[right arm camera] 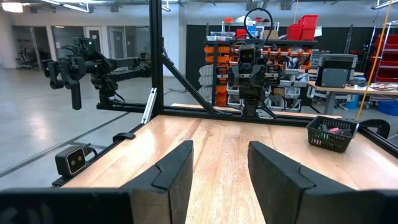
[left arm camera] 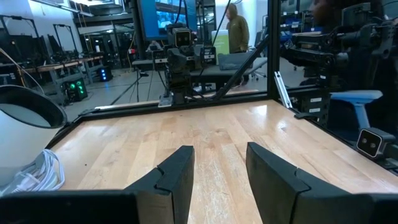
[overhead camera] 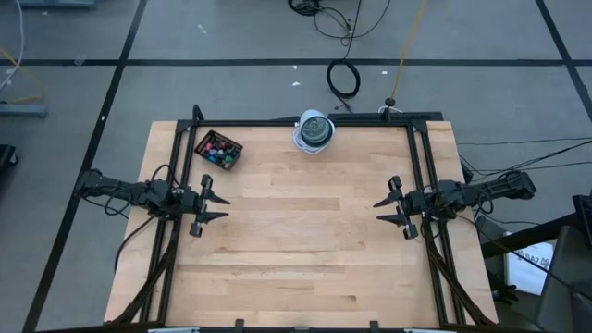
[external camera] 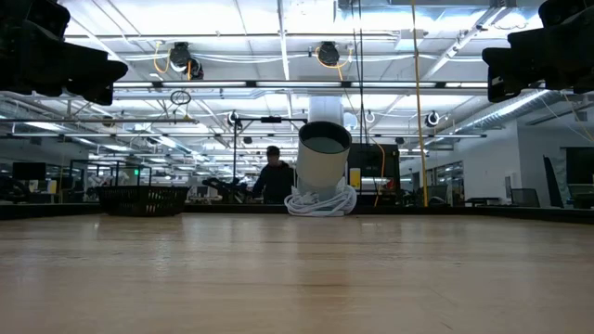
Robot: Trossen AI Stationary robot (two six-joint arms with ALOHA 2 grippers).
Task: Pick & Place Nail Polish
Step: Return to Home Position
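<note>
Nail polish (overhead camera: 220, 153): sitting bunched inside black basket (overhead camera: 231, 141), with pink, green and red bodies showing from above; exact count not readable. Basket resting on table (overhead camera: 305, 259) near far left corner, well apart from both arms. Left gripper (overhead camera: 228, 208): hovering over left side of table, pointing inward, fingers standing apart and gripping nothing. Right gripper (overhead camera: 376, 212): hovering opposite over right side, facing left gripper, fingers likewise spread and empty. White cylinder (overhead camera: 315, 130) with coiled white cable standing at middle of far edge. Person (external camera: 274, 176) standing in room beyond table, showing in low view.
</note>
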